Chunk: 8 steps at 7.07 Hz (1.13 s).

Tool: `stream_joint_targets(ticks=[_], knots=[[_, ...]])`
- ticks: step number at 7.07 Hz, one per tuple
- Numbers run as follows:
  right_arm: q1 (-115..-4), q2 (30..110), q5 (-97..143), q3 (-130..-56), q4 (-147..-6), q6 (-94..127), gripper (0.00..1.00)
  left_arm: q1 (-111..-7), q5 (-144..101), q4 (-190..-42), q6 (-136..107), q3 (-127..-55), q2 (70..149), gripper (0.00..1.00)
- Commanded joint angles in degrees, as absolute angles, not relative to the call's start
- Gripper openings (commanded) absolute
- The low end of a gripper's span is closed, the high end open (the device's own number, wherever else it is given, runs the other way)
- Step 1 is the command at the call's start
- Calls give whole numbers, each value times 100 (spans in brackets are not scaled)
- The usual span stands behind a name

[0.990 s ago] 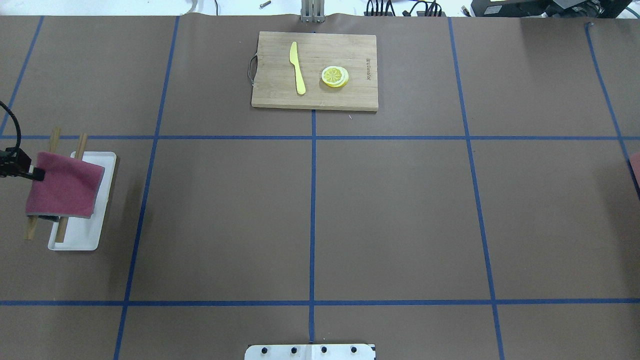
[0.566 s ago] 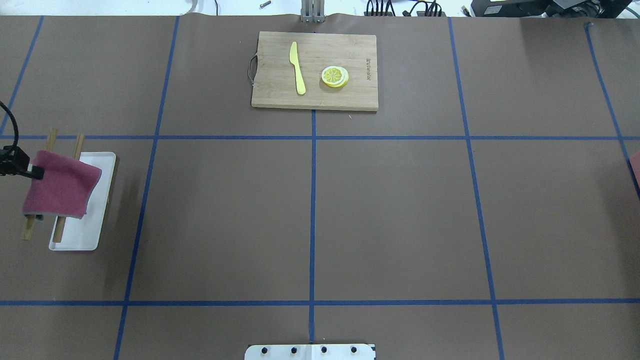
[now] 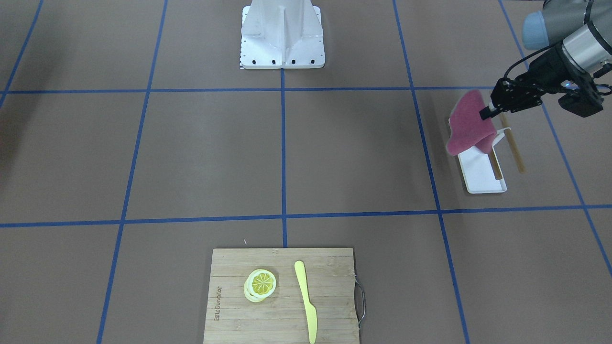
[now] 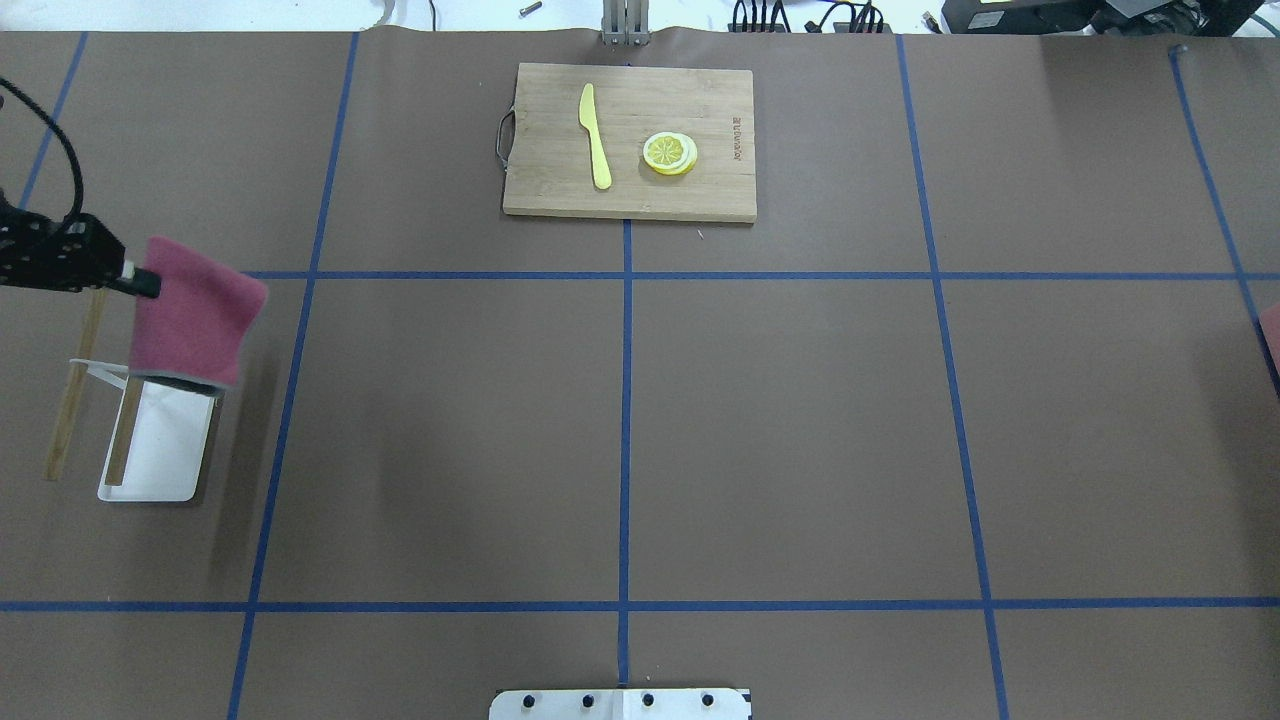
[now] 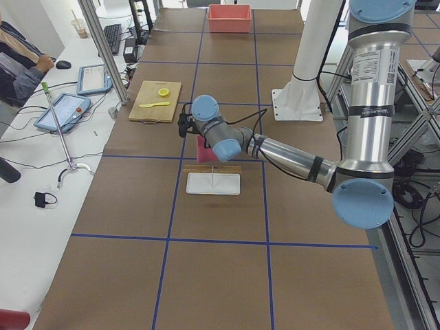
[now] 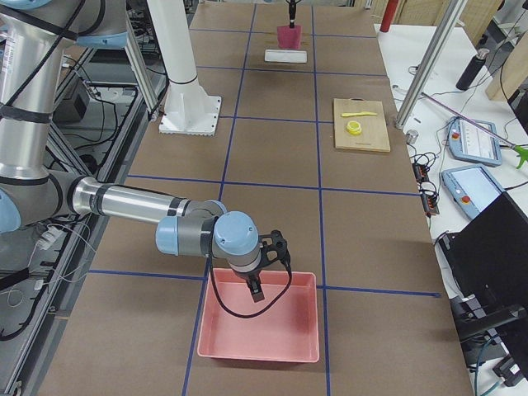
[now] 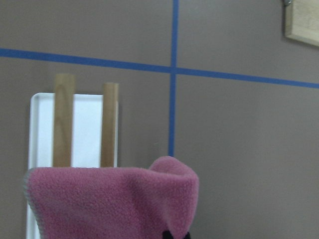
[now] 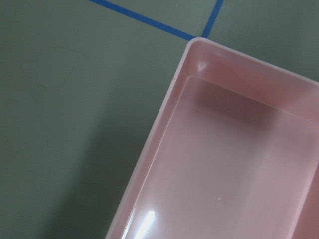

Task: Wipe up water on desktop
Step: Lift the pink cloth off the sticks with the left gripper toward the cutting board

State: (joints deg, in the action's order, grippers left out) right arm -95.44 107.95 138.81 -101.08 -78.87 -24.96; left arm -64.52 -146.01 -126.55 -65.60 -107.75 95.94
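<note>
The desktop [image 4: 800, 420] is a matte brown surface with blue tape lines; no water shows on it in the wide views. My left gripper [image 4: 140, 283] is shut on the edge of a pink cloth [image 4: 195, 325], which hangs in the air over the far end of a white tray [image 4: 160, 455]. The gripper [image 3: 485, 113] and the cloth [image 3: 468, 122] also show in the front-facing view, and the cloth [image 7: 109, 204] fills the bottom of the left wrist view. My right gripper [image 6: 256, 293] hangs over a pink bin [image 6: 260, 330]; it is open.
Two wooden sticks [image 4: 68, 400] lie along the white tray at the left edge. A bamboo cutting board [image 4: 630, 140] with a yellow knife [image 4: 596, 135] and lemon slices [image 4: 670, 153] sits at the far middle. The robot base plate [image 4: 620, 703] is at the near edge.
My left gripper has moved toward the far side and to the right with the pink cloth, which now hangs over the tray's far end. Cutting board unmoved.
</note>
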Motion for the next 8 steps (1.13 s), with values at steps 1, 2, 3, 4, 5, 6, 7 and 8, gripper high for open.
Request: stream_joint_targets(ticks=[1,2,3,4,5,6,7,8], knots=[[-9545,10898,14340,-10116,-7210,-2461,100,-6285,-14564,-12525,-7843,-10793,10709,0],[-9536,10898,14761,-10116,-6746,-2426,100,-5971,-14424,-11985,-8449,-10793,11384,0],[-9536,10890,15001,-10134,-6463,-2347,100,-5681,-13883,-11101,-8646,-10802,12148,0],[-9536,10898,15177,-10273,-5973,-1946,100,-5199,-13251,-10274,-8727,-10810,12747,0],[-9510,10907,15179,-10335,-5359,-1499,100,-4881,-12854,-10031,-9023,-10750,13118,0],[-9414,10899,15214,-10423,-5152,-1285,100,-4721,-12606,-10020,-9235,-10584,13374,0],[-9265,10838,15423,-10580,-5116,-1231,100,-4554,-12334,-10020,-9507,-10321,13734,0],[-9159,10706,15747,-10669,-5107,-1222,100,-4405,-12105,-10020,-9797,-10075,14068,0]])
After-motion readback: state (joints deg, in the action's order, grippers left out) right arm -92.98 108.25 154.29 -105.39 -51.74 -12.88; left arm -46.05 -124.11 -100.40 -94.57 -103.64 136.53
